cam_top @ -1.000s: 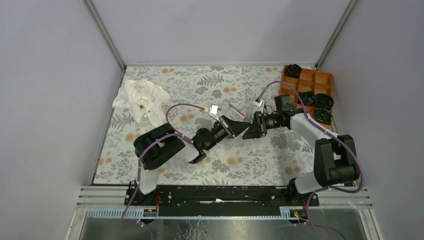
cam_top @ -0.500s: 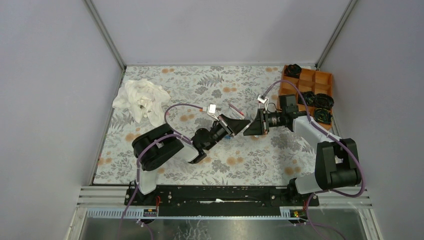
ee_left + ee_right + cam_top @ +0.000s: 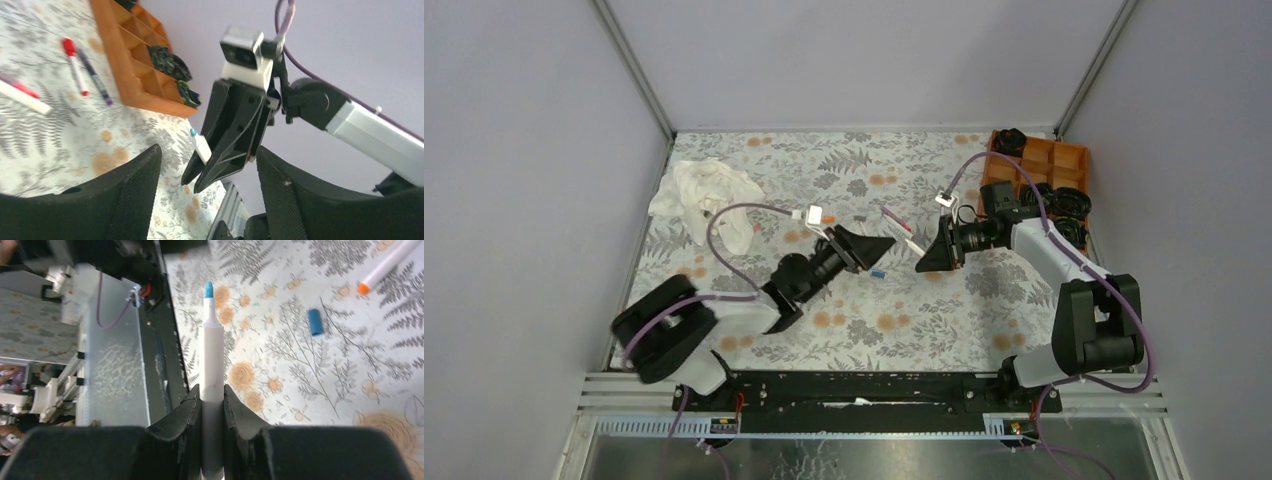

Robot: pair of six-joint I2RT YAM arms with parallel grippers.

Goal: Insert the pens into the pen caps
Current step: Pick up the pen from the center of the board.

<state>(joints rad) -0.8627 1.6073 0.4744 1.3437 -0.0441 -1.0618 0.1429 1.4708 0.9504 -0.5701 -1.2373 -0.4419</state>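
Right gripper (image 3: 921, 265) — jaws clamped on the white-barrelled plastic pen with a blue felt tip (image 3: 211, 355), tip projecting beyond the fingers, above the floral-print table cover (image 3: 944, 320). Left gripper (image 3: 884, 242) — jaws spread wide, empty, facing the right gripper. The small blue cylindrical plastic cap (image 3: 314, 321) lies loose on the cover near both grippers.

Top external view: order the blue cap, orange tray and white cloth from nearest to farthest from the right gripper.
1. blue cap, just left of the right gripper.
2. orange tray, back right corner.
3. white cloth, far left.
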